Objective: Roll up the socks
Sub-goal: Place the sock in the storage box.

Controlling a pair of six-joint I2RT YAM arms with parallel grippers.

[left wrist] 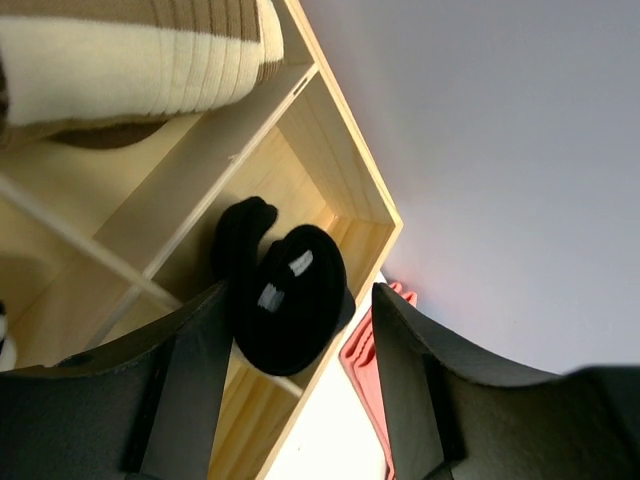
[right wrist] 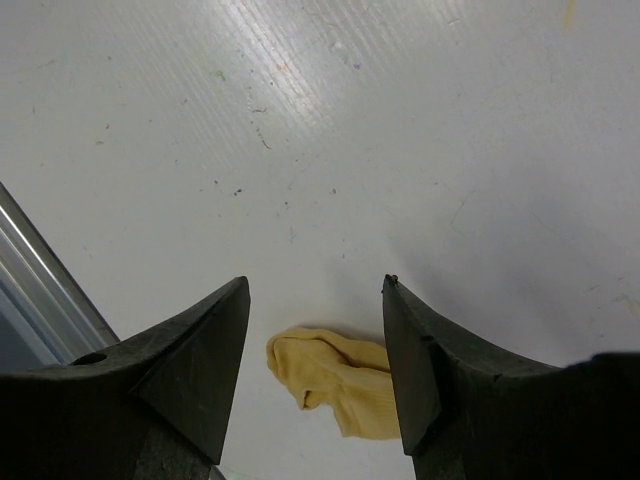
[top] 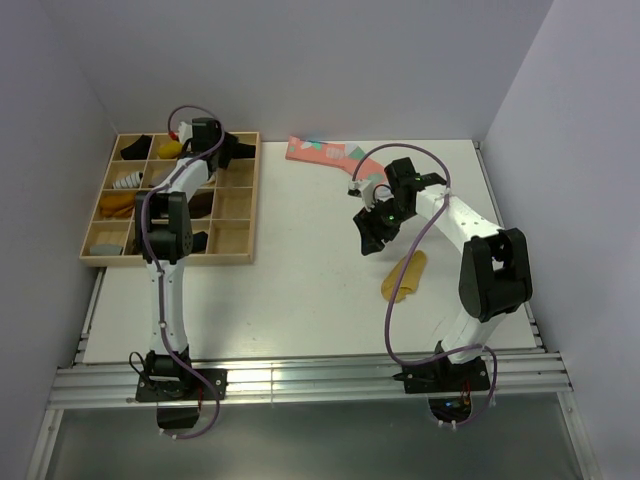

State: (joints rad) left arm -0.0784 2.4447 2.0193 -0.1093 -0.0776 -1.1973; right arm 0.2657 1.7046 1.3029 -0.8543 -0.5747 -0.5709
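Observation:
A black sock [left wrist: 285,295] with white stripes lies rolled in the corner compartment of the wooden tray [left wrist: 350,165]. My left gripper [left wrist: 298,292] hangs over it, open, with a finger on each side of the roll. In the top view the left gripper [top: 228,150] covers that far right compartment. The mustard-tan sock [top: 405,275] lies loose on the white table, also seen as the tan sock [right wrist: 335,385] in the right wrist view. My right gripper [top: 372,232] hovers open just behind the tan sock, and in its own view the right gripper [right wrist: 315,285] holds nothing.
The wooden tray [top: 170,260] fills the back left and holds several rolled socks, among them a cream and brown striped roll [left wrist: 130,60]. A long pink sock [top: 325,155] lies at the back centre. The aluminium rail [top: 300,380] runs along the near edge.

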